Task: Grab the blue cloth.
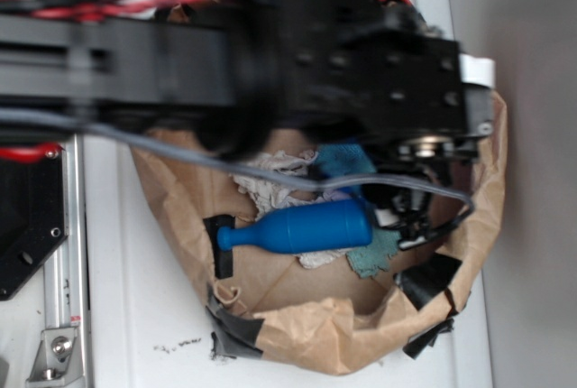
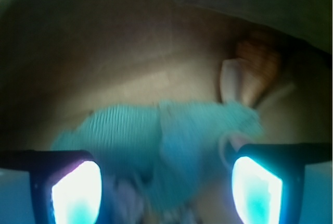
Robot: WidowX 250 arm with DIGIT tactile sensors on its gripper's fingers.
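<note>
While the end effector (image 2: pixel 166 185) hangs with its jaws wide apart and empty, the blue cloth (image 2: pixel 156 140) lies between and ahead of them. It rests in the brown paper bag (image 1: pixel 297 320), partly under the blue pin (image 1: pixel 302 228) and beside the white rag (image 1: pixel 270 180).

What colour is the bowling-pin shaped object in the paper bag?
Bright blue; the bowling pin shows best in the exterior view.

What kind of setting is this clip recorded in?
Probably a lab robot workcell, not a home. A brown paper bag patched with black tape serves as a bin on a white surface, holding a blue cloth, a blue pin and a whitish rag.
</note>
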